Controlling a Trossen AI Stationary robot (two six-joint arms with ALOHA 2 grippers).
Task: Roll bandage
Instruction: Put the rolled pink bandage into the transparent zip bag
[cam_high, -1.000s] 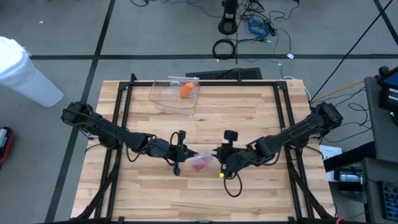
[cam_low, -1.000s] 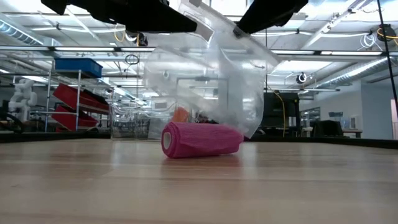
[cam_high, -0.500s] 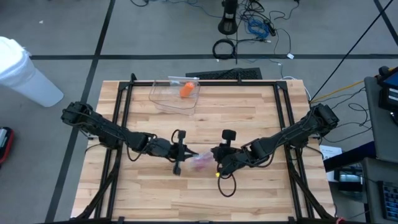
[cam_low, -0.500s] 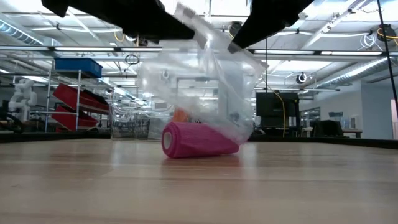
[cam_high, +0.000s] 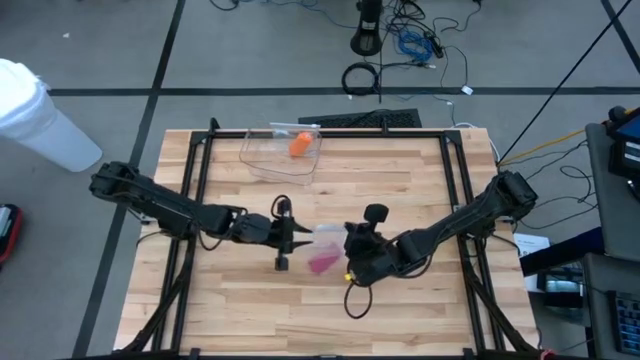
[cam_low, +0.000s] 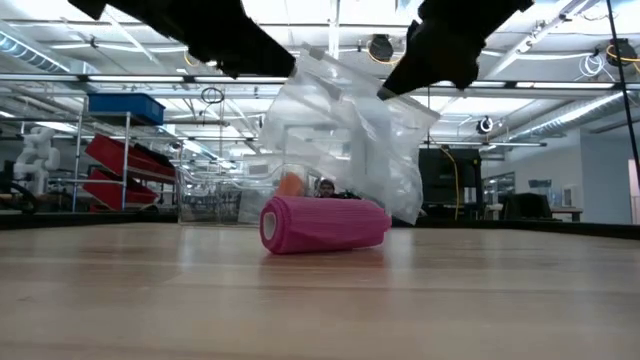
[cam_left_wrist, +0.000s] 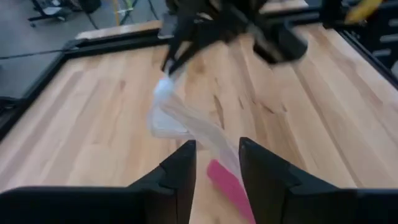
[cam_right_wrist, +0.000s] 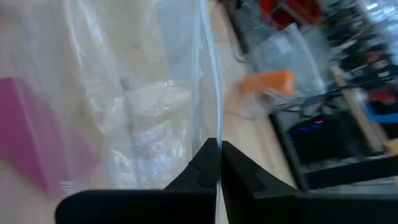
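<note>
Holding the bag: my right jaws are pinched tight on the edge of the clear plastic bag (cam_high: 328, 235), which hangs from them above the middle of the desk (cam_high: 400, 190).
Left jaws: they stand partly apart at the bag's other side. A strip of the plastic runs toward the gap between them in my left wrist view, but I cannot tell whether it touches either one. I see no grip there.
Bandage: the pink bandage roll (cam_low: 322, 224) lies on its side on the desk, directly under the hanging bag and between my two arms. From the level view the bag's lower folds drape just behind and over it. Whether they touch it, I cannot tell.
Far edge: a clear tub (cam_high: 282, 155) with an orange thing (cam_high: 300, 145) inside sits well apart from the work.
Step in hand: I judge this to be the opening of the bag, so that the roll can go in. The roll looks to be out of the bag and resting free, while the bag looks empty in my right jaws.
Next move: it calls for keeping the bag over the roll. My left jaws need to close on the bag's free edge.
Risk: loose plastic may drag the roll, which could run off along the desk.
</note>
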